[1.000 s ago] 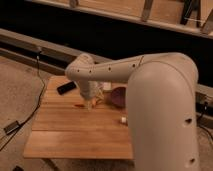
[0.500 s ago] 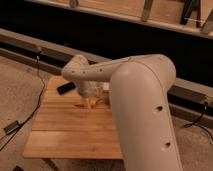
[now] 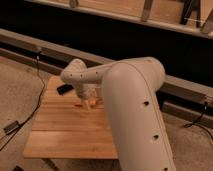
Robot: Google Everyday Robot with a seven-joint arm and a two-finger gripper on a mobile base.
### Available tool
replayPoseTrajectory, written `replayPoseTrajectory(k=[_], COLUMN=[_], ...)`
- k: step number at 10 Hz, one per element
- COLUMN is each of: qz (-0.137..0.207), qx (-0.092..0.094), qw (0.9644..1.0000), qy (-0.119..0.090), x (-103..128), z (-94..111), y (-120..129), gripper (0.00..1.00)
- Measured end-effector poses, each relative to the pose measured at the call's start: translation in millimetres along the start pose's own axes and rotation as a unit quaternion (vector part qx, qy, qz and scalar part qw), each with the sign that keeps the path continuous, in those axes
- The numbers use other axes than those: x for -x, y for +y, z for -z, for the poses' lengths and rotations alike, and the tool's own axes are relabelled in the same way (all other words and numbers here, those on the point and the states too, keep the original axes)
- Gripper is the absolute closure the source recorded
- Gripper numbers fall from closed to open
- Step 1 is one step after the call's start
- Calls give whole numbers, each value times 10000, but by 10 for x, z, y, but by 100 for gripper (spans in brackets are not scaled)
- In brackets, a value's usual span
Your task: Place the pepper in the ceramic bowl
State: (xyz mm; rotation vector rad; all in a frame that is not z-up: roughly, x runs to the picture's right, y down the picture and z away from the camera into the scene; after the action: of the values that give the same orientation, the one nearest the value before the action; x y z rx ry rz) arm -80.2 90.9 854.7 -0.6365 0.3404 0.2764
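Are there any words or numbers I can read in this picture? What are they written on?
None: no word, number or sign can be read anywhere here.
Big white robot arm: plain, no label shows.
Claw, low over the light wooden slatted table beside the small orange pepper: no writing shows.
Small black object at the table's far left: nothing readable.

1 small orange pepper point(image 3: 79, 106) shows as a thin sliver on the wooden table point(image 3: 65, 132), toward its back half, just beside the tip of the gripper point(image 3: 87, 103). It rests on the boards and is not held. The bowl is hidden behind the robot's arm point(image 3: 135, 100).
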Motion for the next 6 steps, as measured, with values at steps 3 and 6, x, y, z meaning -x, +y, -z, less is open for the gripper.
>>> replayPoseTrajectory(k=[3,6], qz=[387,623], qx=[-72,-146], qw=[9992,9979], qy=[119,123], x=[100,210], z=[-121,-151], y=[-60,-151], gripper=[35,35])
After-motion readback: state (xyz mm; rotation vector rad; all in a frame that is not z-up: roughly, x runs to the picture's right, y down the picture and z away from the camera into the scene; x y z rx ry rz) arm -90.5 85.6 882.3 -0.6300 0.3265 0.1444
